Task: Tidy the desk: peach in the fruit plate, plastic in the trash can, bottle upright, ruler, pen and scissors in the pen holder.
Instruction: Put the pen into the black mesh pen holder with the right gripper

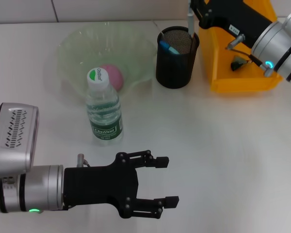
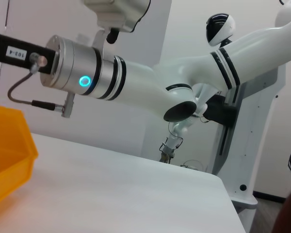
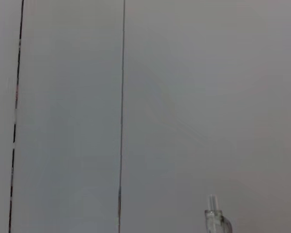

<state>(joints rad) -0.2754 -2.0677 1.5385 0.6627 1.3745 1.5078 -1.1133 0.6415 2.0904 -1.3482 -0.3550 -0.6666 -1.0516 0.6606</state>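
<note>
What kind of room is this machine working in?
Probably a robot test lab staged as a desk: a plain white table carries a black mesh pen holder, a clear plastic fruit plate and an orange plastic bin, with a white robot arm nearby.

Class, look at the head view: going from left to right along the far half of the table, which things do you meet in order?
Fruit plate holding the peach → pen holder → yellow trash can.
</note>
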